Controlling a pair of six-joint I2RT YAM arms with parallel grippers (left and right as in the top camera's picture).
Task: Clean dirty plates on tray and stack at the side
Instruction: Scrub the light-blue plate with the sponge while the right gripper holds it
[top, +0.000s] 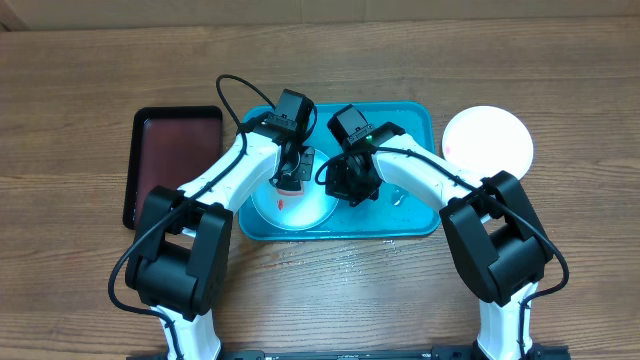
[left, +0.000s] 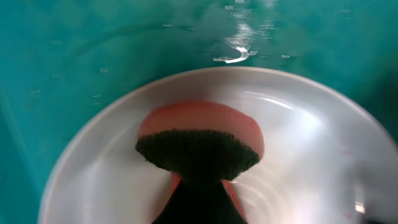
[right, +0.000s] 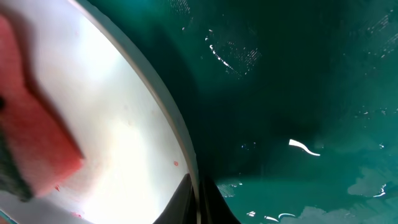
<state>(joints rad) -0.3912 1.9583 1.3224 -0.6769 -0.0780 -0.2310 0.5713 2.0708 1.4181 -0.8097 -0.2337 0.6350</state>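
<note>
Robot lab setup, wood-grain table (top: 80, 60), two black-and-white arms (top: 215, 190) mounted at its edge, turquoise tray (top: 415, 115) on top.

A brown, wood-grained table top (top: 80, 70) fills the overhead view from edge to edge, its long streaky grain running left to right in darker and paler tan bands. The light comes evenly from above, bright and soft, so shadows on the wood are short and faint. Toward the left lies a small black rectangular tray with a dark-red inside (top: 175, 160), and a few tiny wet glints (top: 365, 250) dot the wood nearer the front edge — mere specks.
</note>
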